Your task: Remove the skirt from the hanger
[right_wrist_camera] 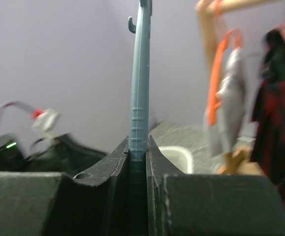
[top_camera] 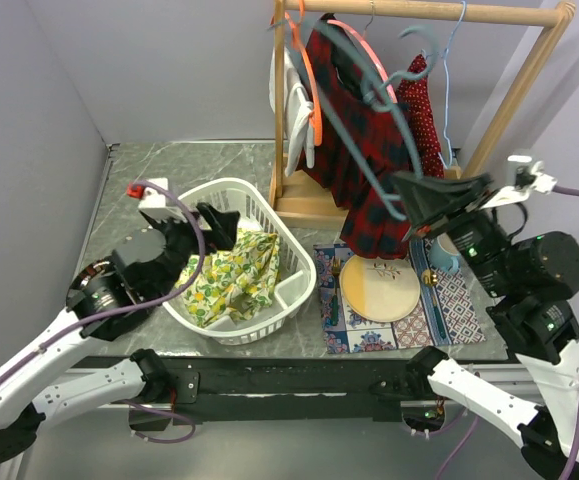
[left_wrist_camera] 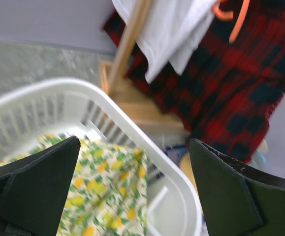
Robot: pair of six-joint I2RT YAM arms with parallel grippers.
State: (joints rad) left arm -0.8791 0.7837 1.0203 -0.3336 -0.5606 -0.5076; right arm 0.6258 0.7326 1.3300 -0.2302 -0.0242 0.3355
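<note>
1. Plainly, the skirt (top_camera: 374, 225) lies in the white basket, off its hanger.
2. The right gripper (right_wrist_camera: 138, 145) is farther off, above and to the right of the skirt, clamped on a grey-blue hanger (right_wrist_camera: 138, 98).
3. The left gripper (left_wrist_camera: 132, 162) is spread apart over the basket (top_camera: 299, 262).

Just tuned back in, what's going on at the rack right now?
The right claw is shut on a grey-blue hanger, held up beside the wooden rack. The plaid garment hangs there on the pink hanger, but the skirt is already off its hanger. The left claw is open, hovering over the white basket with the lemon-print skirt.
</note>
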